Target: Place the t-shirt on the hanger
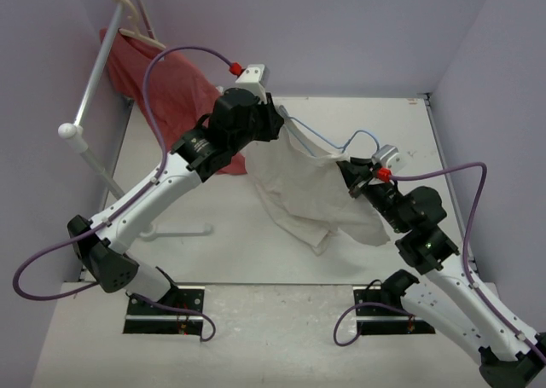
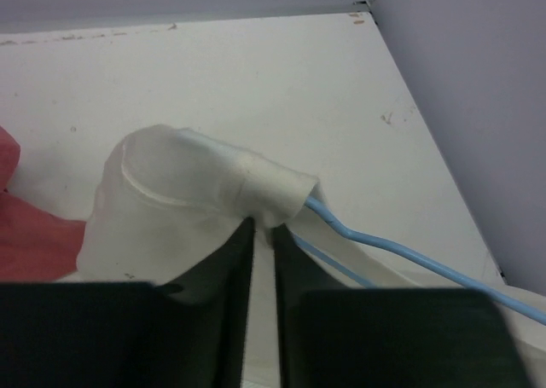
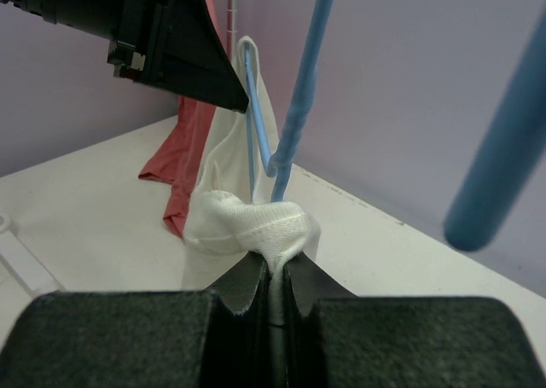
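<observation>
The white t-shirt [image 1: 303,188] hangs stretched in the air between my two grippers, its lower part drooping onto the table. My left gripper [image 1: 281,125] is shut on its upper left part. In the left wrist view the cloth [image 2: 196,183] wraps over the end of the light-blue wire hanger [image 2: 401,250], bunched at my fingertips [image 2: 264,230]. My right gripper [image 1: 351,173] is shut on the ribbed collar [image 3: 252,222], pinched between its fingertips [image 3: 275,264]. The hanger's hook [image 1: 363,136] rises just above that gripper, and its wire [image 3: 294,124] runs inside the shirt.
A red t-shirt [image 1: 166,85] hangs on a pale wooden hanger [image 1: 136,21] from a white rack pole [image 1: 94,77] at the back left, and the rack's foot [image 1: 179,228] lies on the table. Lavender walls close off the back and both sides.
</observation>
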`<state>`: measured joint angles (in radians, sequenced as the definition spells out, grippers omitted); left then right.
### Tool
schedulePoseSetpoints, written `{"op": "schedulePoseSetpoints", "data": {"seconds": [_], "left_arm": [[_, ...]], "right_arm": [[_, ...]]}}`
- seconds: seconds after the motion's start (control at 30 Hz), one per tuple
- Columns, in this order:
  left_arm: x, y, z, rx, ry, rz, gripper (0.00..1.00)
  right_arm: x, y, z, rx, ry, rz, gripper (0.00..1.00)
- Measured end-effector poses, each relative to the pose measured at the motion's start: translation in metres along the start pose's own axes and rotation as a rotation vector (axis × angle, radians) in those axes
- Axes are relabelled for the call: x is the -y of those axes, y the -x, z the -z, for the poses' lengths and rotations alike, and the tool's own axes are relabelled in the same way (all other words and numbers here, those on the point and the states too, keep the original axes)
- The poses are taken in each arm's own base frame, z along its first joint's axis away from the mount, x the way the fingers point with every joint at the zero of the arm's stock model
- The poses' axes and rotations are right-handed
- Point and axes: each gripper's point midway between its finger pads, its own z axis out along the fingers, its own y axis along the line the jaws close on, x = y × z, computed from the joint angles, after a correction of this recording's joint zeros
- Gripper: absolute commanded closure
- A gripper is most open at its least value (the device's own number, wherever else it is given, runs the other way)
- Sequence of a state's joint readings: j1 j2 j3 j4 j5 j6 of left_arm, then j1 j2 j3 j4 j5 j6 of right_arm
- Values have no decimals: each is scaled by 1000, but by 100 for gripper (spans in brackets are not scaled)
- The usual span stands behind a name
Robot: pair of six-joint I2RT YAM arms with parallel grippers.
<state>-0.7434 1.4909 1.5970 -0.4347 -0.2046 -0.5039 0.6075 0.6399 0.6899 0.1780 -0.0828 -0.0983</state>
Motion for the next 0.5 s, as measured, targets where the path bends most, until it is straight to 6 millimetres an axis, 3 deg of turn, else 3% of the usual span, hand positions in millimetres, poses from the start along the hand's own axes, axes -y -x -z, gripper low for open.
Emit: {"op": "schedulePoseSetpoints", "data": {"seconds": [0.3, 0.5], "left_arm": [[-2, 0, -1, 0, 3, -16, 100], [27, 6, 5, 12, -148, -53, 100]], "right_arm": [[1, -2, 0, -7, -3, 6, 100], [9, 1, -9, -45, -37, 5, 100]]}}
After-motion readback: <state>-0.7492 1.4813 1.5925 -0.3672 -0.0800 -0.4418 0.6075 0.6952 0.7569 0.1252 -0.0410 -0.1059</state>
